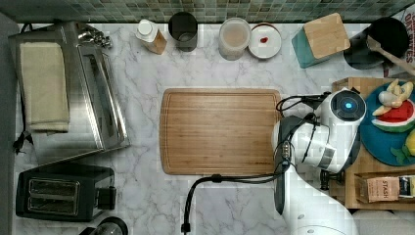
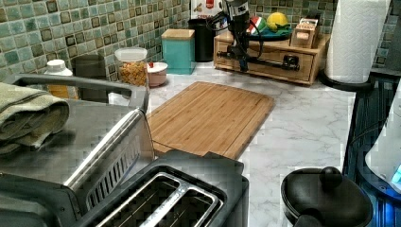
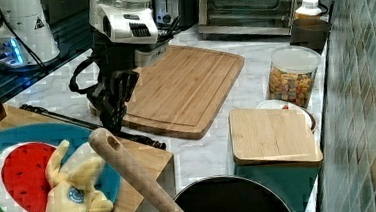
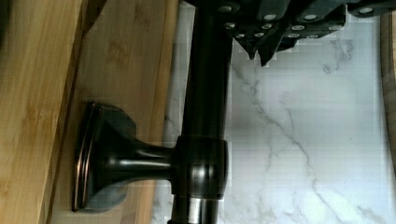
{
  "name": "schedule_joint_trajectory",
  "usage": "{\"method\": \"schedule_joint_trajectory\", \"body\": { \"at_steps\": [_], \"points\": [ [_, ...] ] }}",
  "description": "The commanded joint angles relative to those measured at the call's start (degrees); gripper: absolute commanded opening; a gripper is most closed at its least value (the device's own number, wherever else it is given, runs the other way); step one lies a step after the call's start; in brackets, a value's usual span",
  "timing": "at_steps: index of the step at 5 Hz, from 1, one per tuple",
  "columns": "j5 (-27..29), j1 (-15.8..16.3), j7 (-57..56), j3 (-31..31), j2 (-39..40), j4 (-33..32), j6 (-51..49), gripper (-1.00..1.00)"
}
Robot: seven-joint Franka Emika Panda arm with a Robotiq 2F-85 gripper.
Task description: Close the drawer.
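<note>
Tool (image 3: 113,122) lowered, fingertips together.

White grey-veined marble table (image 1: 147,73), green and teal mosaic tile wall (image 2: 71,28) behind it, steel toaster oven (image 1: 73,93) and black toaster (image 1: 58,191) on the top view's left, even indoor light

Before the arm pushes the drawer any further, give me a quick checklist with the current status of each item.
1. Gripper at the handle: ok, right beside the bar.
2. Fingers around the bar: no.
3. Drawer flush with its box: cannot tell; it looks nearly shut in the left view.
4. Cutting board apart from the drawer front: ok.
5. Cable not snagged on the handle: cannot tell.
</note>
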Motion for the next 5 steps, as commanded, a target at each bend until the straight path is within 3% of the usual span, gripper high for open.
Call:
{"method": "schedule_joint_trajectory", "body": {
  "at_steps": [1, 4, 5],
  "points": [
    [-3.04, -6.26, -2.55, -8.90, 0.16, 11.40, 3.15, -1.00],
    [-2.76, -5.83, -2.71, -9.37, 0.20, 11.39, 3.21, -1.00],
    [-3.50, -7.02, -2.27, -8.07, 0.07, 11.42, 3.09, -1.00]
  ]
}}
